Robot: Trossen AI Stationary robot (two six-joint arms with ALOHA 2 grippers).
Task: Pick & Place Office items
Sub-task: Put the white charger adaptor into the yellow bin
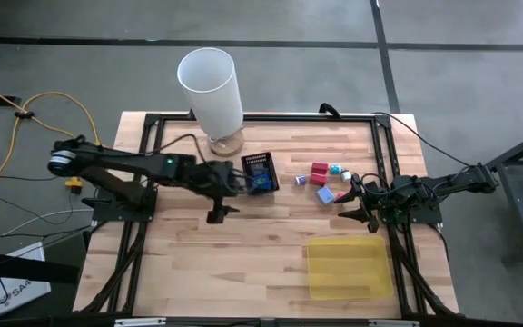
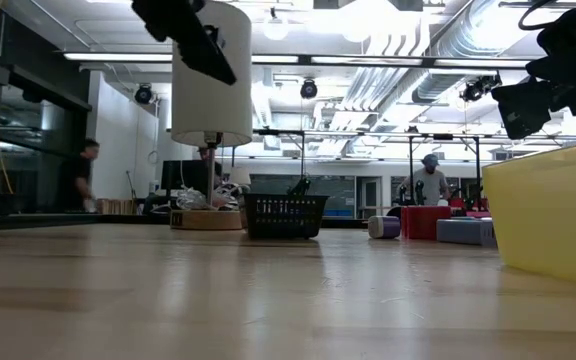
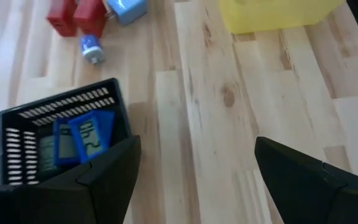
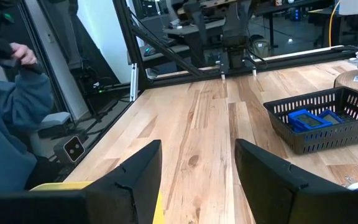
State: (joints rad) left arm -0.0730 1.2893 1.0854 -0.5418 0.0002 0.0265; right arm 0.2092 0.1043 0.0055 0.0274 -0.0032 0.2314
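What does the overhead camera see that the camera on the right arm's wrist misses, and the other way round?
Only the high view shows the whole white cylinder, the whole yellow tray and the loose red blocks. Only the right wrist view shows a person's sleeve beside the table. Both show the black mesh box holding blue items, and the wooden table.

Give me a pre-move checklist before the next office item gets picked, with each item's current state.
1. Left end effector open and empty: ok.
2. Right end effector open, nothing between its fingers: ok.
3. Black mesh box upright, blue items already inside: ok.
4. Loose pieces remaining: two red blocks, a light blue block and some smaller pieces lie on the table: ok.
5. Yellow tray apart from the pieces: ok.
6. Which piece is targeted: cannot tell.
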